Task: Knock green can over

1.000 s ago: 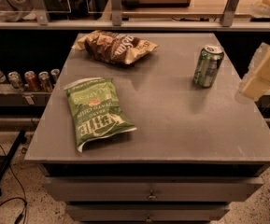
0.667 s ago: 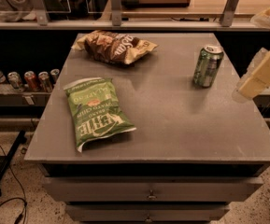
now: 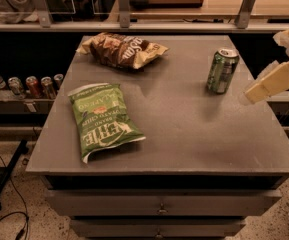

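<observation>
The green can stands upright toward the right rear of the counter, with bare surface all around it, so a sideways push should meet nothing else. The end effector hangs just off the counter's right edge, near the can but apart from it and at about the can's height, which looks to me like a line-up for a swipe. It is open.

2 chip bags lie flat well clear of the can: a green one at front left, a brown one at the back.

The counter is a matte grey top over drawers. To the left, a low shelf holds a row of small cans. A railed ledge runs behind, and cables trail across the speckled floor.
</observation>
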